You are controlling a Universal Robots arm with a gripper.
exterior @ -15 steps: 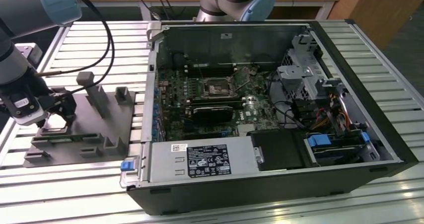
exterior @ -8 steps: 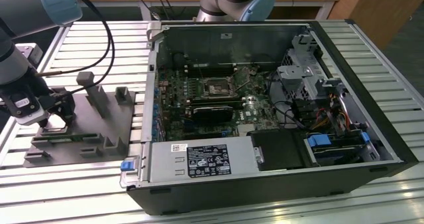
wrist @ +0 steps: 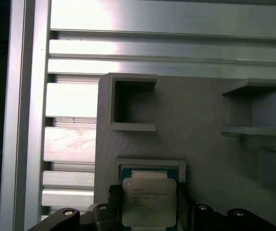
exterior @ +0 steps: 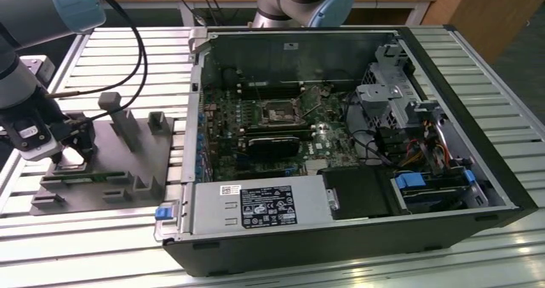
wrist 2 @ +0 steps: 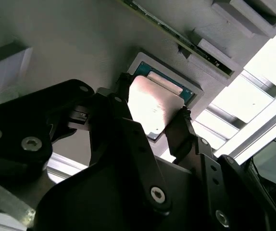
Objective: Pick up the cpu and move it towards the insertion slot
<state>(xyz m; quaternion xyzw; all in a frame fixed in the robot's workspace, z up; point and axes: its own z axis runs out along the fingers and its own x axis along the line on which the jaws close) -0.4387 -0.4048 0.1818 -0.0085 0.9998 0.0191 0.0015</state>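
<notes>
Silvery cpu [wrist 2: 152, 106], set between the jaws — clamped on its edges; grey fixture [wrist: 200, 110] beneath

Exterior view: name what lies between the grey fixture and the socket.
In the exterior view, the computer case's metal side wall and green circuit board separate fixture from socket.

The arm [exterior: 19, 77] reaches down at the exterior view's left, wrist turned downward, and its gripper [wrist 2: 153, 98] sits low with two black fingers [wrist 2: 128, 134] pressed against opposite edges of the cpu [wrist: 148, 202].
</notes>
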